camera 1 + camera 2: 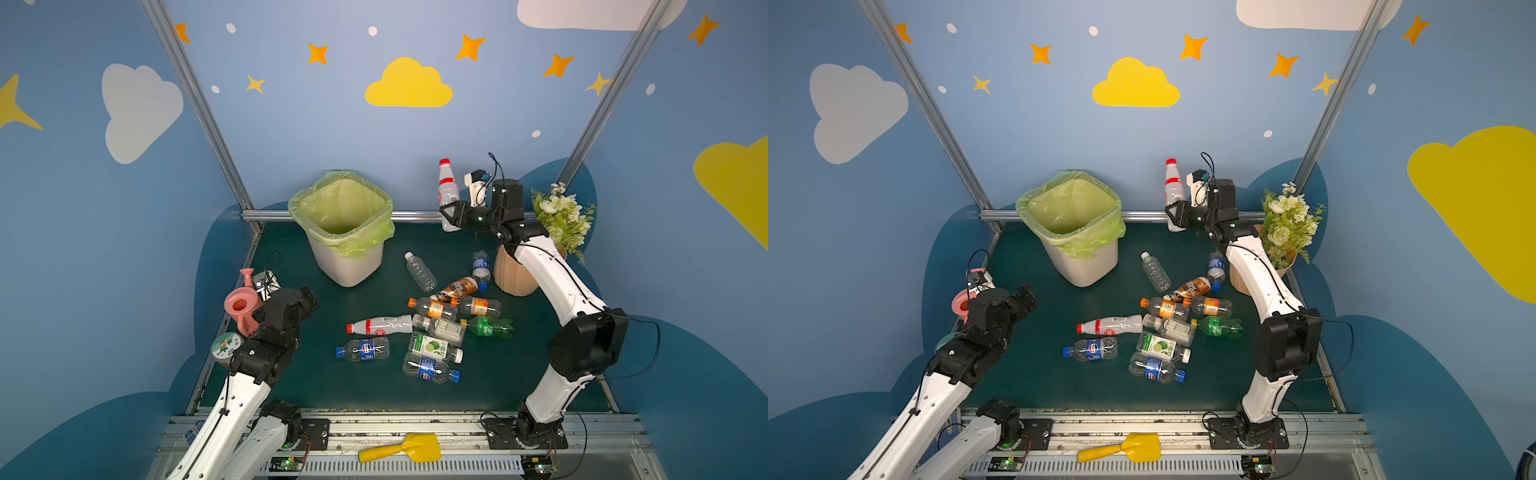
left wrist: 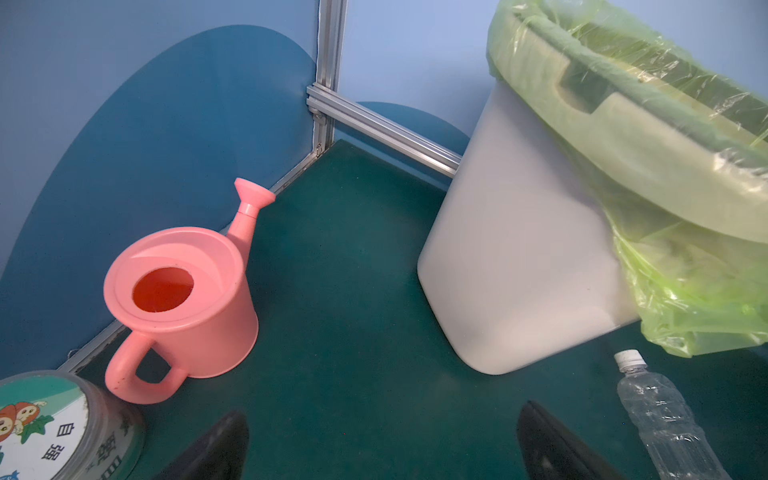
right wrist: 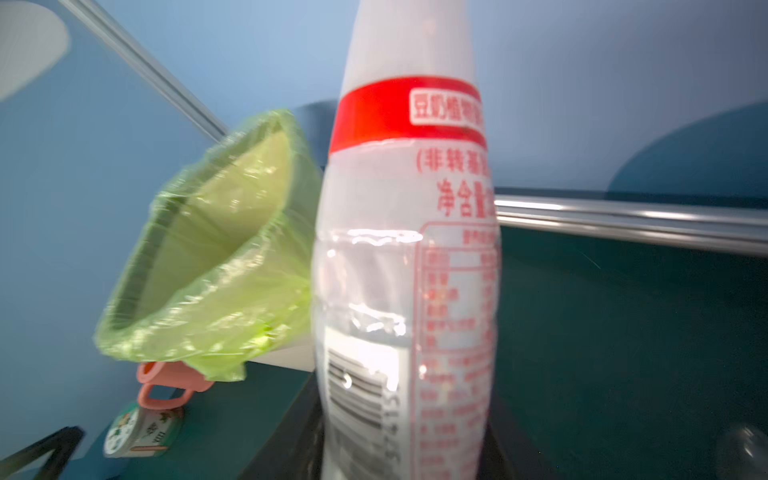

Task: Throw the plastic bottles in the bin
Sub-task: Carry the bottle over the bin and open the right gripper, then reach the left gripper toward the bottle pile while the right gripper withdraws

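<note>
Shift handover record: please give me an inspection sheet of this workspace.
Surface: dark green mat, no spills seen.
Job's things: bin upright at the back, no bottle visible inside; white red-capped bottle upright in the air, right of the bin; other bottles lying clustered on the mat.
Clutter: pink watering can and round tin at the left edge; flowerpot at the right; yellow scoop on the front rail.
Grippers: left gripper open, empty; right gripper shut on the white red-capped bottle.
Cables: black cable loops off the right arm.
Surroundings: blue walls with clouds and stars; aluminium frame.
</note>
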